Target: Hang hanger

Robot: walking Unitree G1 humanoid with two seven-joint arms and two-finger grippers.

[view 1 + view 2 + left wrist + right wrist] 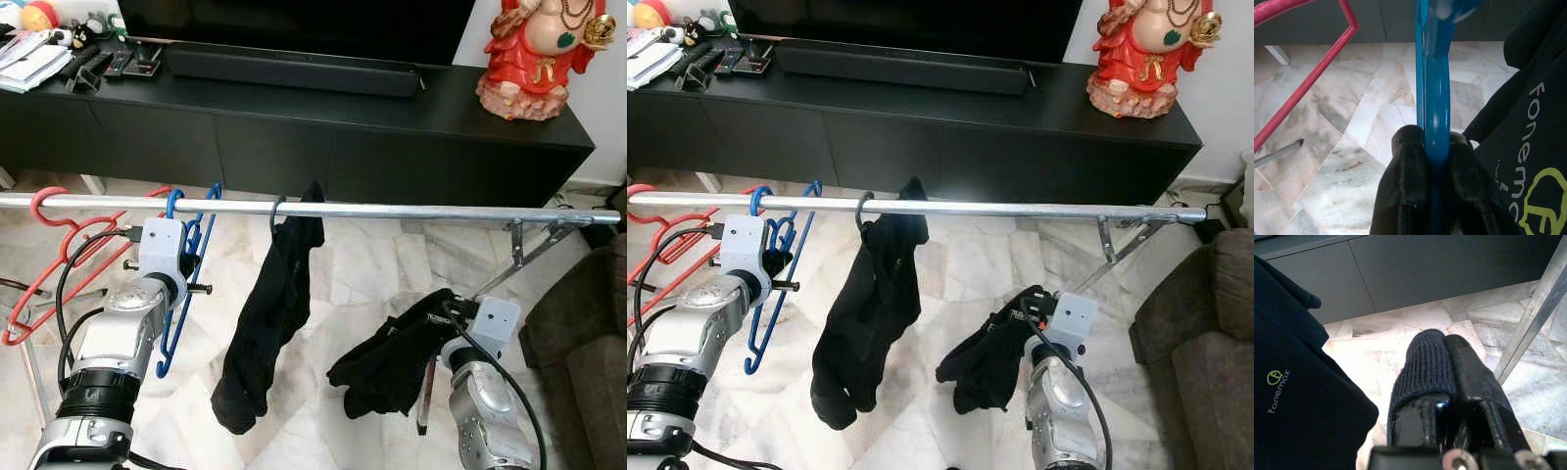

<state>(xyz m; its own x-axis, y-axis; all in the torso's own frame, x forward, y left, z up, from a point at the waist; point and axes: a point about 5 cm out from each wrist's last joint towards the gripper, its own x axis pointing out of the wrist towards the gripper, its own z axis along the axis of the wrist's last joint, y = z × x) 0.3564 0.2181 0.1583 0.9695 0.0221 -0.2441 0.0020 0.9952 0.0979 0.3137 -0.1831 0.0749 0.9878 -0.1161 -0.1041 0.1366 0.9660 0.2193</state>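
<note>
Left of centre on the rail (392, 211), the blue hanger (184, 284) already has its hook over the bar, and the left gripper (1432, 161) is clamped tight on its thin edge. It looks like light, stiff, slick plastic, so I'd say gripping near the neck is the safest bet. The red hanger (59, 255) crowds its left, a black shirt (269, 323) hangs just right, and the right gripper (1447, 377) is pinched shut on dark cloth (392, 357) lower right.

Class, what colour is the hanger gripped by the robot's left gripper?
Blue hanger, clearest in the left wrist view.
</note>
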